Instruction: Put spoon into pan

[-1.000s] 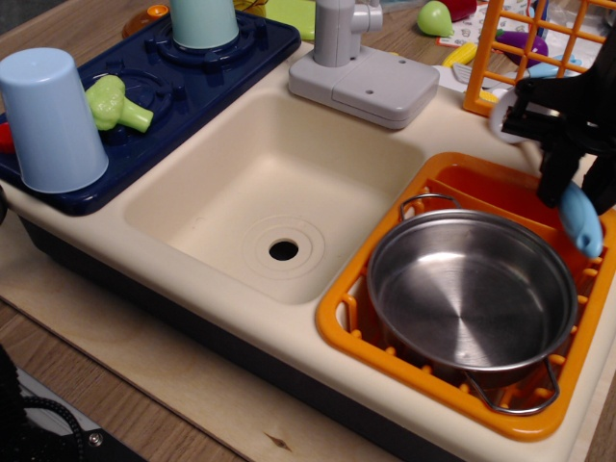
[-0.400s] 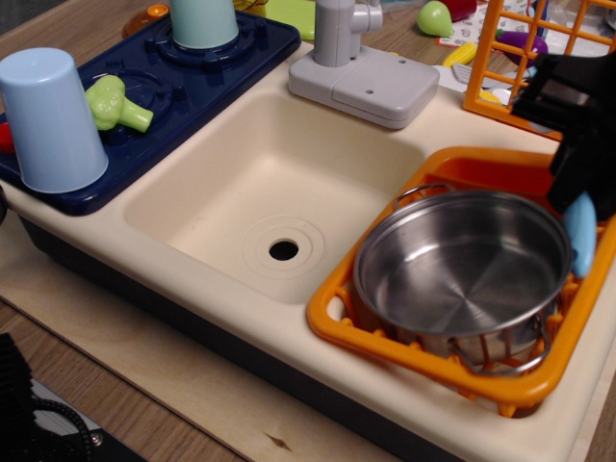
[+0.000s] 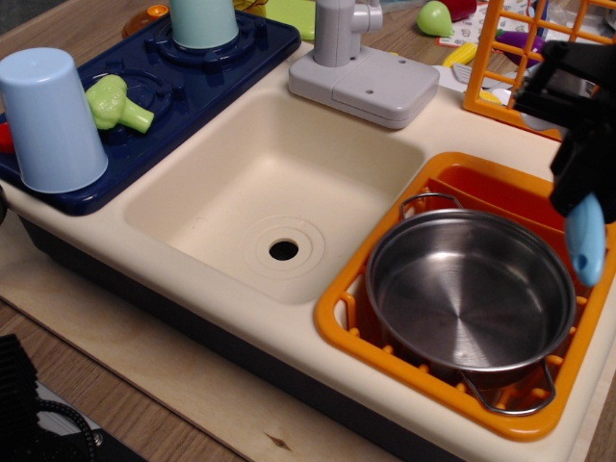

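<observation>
observation.image | gripper point(image 3: 580, 183) grips spoon point(image 3: 585, 241) | beside pan point(image 3: 471, 294)

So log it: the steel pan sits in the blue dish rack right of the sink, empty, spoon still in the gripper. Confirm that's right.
One error: the dish rack holding the pan is orange, not blue, as observation.image shows. The rest stands: pan empty, right of the sink, spoon held by the gripper.

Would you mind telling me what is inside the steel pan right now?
Nothing shows inside the pan: only its bare shiny floor and wall. The spoon hangs from the gripper beside its right rim; the spoon's bowl is hidden behind the gripper.
</observation>
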`<action>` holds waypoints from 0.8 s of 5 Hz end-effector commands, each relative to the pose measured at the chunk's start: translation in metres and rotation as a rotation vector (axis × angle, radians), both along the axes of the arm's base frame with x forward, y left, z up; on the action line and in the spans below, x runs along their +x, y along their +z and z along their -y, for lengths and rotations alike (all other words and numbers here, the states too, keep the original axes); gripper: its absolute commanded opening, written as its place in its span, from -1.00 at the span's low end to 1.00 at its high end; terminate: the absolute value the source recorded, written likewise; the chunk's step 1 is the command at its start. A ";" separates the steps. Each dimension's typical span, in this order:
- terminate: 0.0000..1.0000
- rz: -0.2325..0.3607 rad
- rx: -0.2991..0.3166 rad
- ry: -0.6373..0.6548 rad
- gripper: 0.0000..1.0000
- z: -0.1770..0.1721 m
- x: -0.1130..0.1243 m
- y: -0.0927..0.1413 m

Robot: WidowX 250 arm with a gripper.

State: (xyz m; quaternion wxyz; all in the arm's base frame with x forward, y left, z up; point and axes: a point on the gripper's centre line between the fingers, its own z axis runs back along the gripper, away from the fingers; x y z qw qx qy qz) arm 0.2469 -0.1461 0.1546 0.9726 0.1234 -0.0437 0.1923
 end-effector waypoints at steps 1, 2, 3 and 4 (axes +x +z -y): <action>-1.00 0.063 -0.043 0.000 -1.00 -0.007 0.001 0.008; -1.00 0.065 -0.028 0.002 -1.00 -0.007 -0.002 0.007; -1.00 0.071 -0.005 0.004 -1.00 -0.009 -0.010 0.009; -1.00 0.072 0.010 0.006 -1.00 -0.011 -0.019 0.013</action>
